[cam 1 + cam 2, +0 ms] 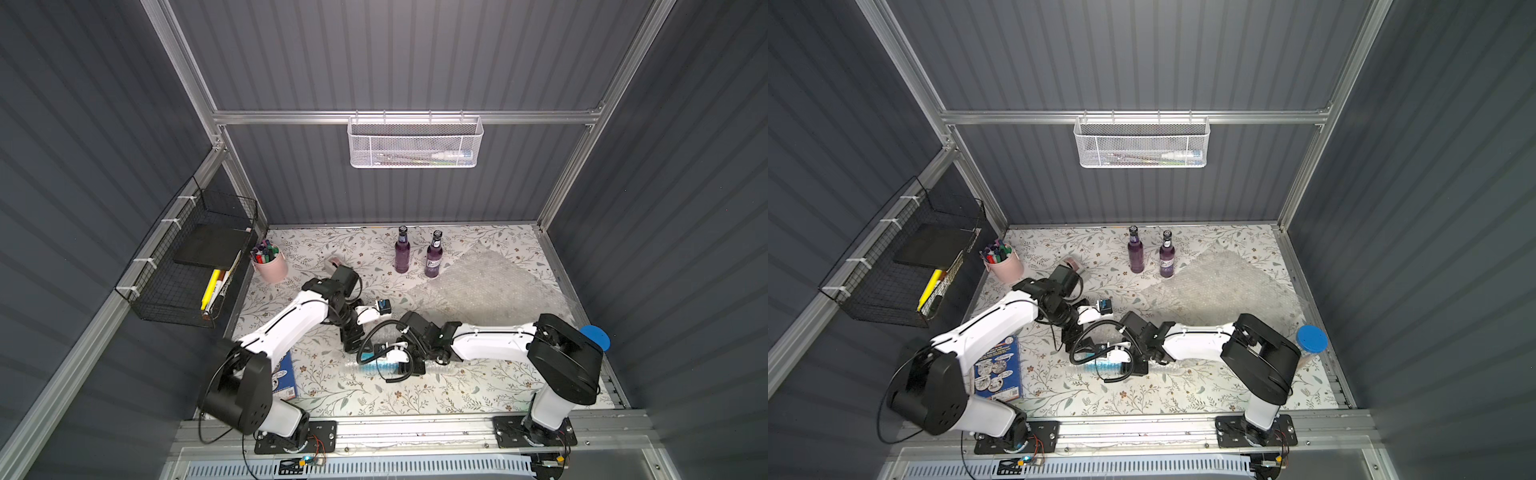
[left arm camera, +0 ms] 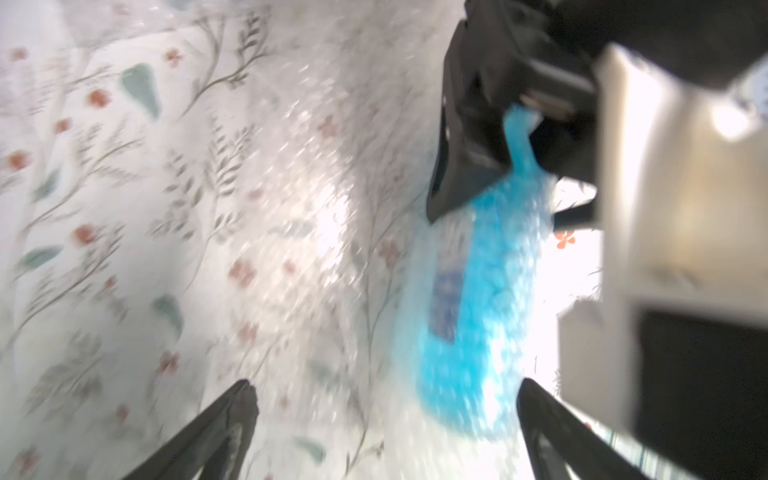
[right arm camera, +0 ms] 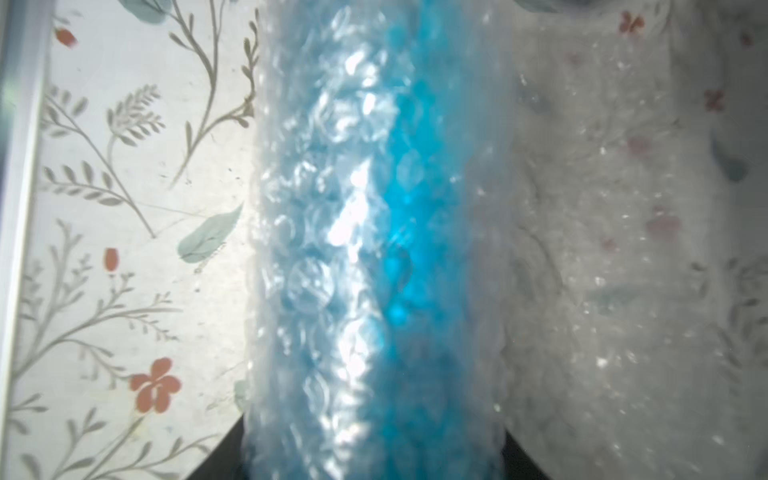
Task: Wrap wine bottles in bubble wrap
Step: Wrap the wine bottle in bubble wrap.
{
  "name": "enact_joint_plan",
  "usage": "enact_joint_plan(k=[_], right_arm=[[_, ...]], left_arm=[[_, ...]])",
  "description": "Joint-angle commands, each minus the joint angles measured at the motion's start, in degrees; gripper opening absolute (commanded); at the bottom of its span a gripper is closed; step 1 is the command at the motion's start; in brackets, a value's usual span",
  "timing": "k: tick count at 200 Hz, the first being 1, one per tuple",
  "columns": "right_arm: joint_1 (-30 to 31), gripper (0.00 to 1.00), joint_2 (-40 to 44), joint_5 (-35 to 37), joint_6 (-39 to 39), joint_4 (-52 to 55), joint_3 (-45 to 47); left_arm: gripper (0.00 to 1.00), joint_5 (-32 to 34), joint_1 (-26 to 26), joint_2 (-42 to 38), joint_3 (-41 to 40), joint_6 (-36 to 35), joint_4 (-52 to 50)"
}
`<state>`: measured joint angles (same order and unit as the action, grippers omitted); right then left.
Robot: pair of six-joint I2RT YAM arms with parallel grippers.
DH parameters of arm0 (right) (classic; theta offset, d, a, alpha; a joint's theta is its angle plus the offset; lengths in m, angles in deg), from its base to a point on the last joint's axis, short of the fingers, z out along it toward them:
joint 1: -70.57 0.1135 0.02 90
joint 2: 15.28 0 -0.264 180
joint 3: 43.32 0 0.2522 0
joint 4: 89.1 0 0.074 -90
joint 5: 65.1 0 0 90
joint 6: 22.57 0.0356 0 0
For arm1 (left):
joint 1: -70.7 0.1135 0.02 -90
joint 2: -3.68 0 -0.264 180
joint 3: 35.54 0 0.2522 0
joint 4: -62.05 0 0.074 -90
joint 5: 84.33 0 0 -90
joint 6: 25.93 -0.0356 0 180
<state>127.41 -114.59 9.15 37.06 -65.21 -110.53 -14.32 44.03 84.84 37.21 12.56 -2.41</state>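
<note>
1. Lying flat on the table (image 1: 332,395), on the arm-base side of the spare sheet (image 1: 486,282): blue bottle (image 2: 478,291), rolled in bubble wrap (image 3: 311,208).
2. Clenched on the wrapped bottle near its neck, judging by both wrist views: right gripper (image 2: 513,145). Spread wide and holding nothing, just beside the bottle: left gripper (image 2: 384,386).
3. Could spring open: crinkly wrap, no tape visible, one clamp only, and a loose part spread flat on the spare-sheet side of the bottle.
4. Could slip out of its sleeve if lifted by the neck end alone, being smooth glass inside slick film.
5. Could roll away from the spare sheet toward the table's near edge once released.
6. Could come undone through a snag, with the left fingers (image 2: 237,415) catching the loose part on re-closing.
7. Not yet wrapped, upright just beside the spare sheet's far edge: purple bottles (image 1: 434,255). Easily tipped by an arm reaching for that sheet.
</note>
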Motion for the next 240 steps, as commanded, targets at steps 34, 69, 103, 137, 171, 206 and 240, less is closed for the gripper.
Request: enact_joint_plan(k=[34,69,103,137,171,206,240], right_arm=[[-9.68,0.53,-7.94,-28.54,10.26,14.78,-9.73],[-10.45,0.55,-11.25,-31.24,9.36,19.48,-12.45],[-10.92,0.56,-13.79,-32.05,8.84,21.6,-14.02],[-11.32,0.57,-14.9,-32.15,8.86,22.04,-14.65],[-11.39,0.61,-14.71,-32.37,8.75,22.56,-14.88],[-11.38,0.62,-15.24,-32.31,8.51,23.29,-15.66],[-11.33,0.66,-13.55,-31.9,9.4,22.14,-15.11]], left_arm=[[0.99,4.28,-0.31,-12.21,-10.84,-0.09,-2.19],[0.99,7.39,-4.78,-17.29,-17.84,-3.7,11.53],[0.99,13.13,-12.2,-17.58,-21.85,-11.03,23.26],[0.99,9.91,-12.87,-12.9,-22.59,-13.8,24.7],[0.97,11.52,-13.03,-8.55,-23.58,-14.59,29.68],[0.85,11.69,-13.04,-3.06,-22.43,-14.2,31.4],[0.63,11.48,-13.02,-1.8,-21.54,-13.06,28.73]])
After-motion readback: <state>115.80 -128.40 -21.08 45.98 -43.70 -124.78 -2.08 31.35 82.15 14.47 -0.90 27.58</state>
